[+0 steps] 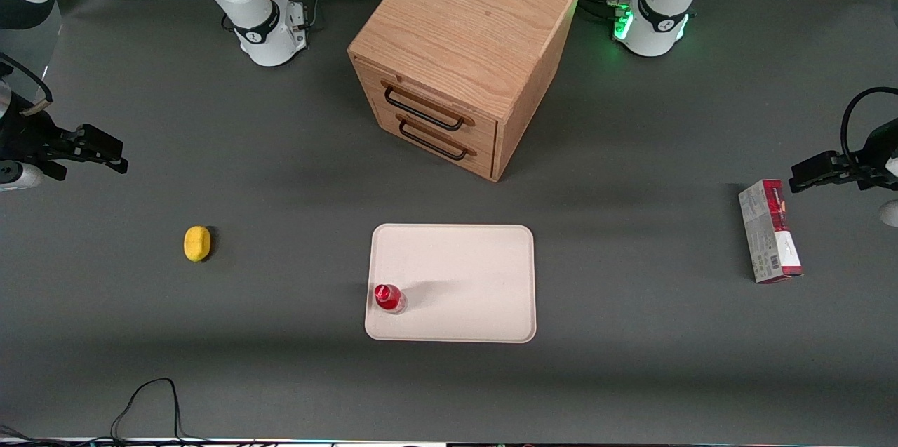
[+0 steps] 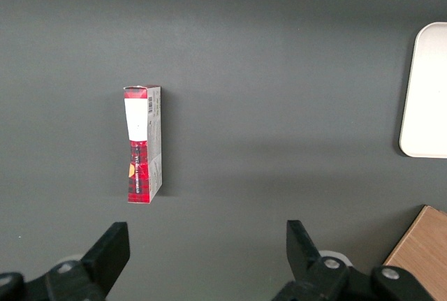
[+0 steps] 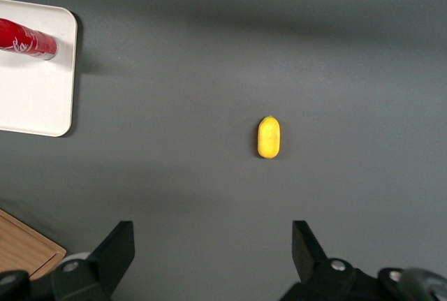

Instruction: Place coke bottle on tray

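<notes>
Front view shows the coke bottle (image 1: 388,297) standing upright on the tray (image 1: 463,278), close to the tray corner at about eight o'clock from its middle, the corner toward the working arm's end of the bench (image 1: 280,335). That placement suggests a short reach: the bottle sits just inside the rim nearest the working arm, and the task looks finished as things lie. The gripper (image 1: 98,152) hangs well apart from the tray, above the bench at the working arm's end, roughly at ten o'clock from the lemon-yellow object (image 1: 197,243). Its two fingers stand wide apart with nothing between them, as the right wrist view confirms, where both fingertips (image 3: 119,245) frame bare bench and the yellow object (image 3: 269,137) lies clear of them.

A wooden drawer cabinet (image 1: 463,61) stands farther from the front camera than the tray, its two handles facing the tray. A red-and-white carton (image 1: 770,231) lies flat toward the parked arm's end.

Some things are cut off. In the right wrist view only a corner of the tray (image 3: 35,98) and part of the bottle (image 3: 28,39) show, and the bottle's cap is out of frame. From the front, the bottle is seen nearly cap-on, so its logo cannot be read. A black cable (image 1: 151,398) loops at the bench's near edge; where it leads is out of sight.
</notes>
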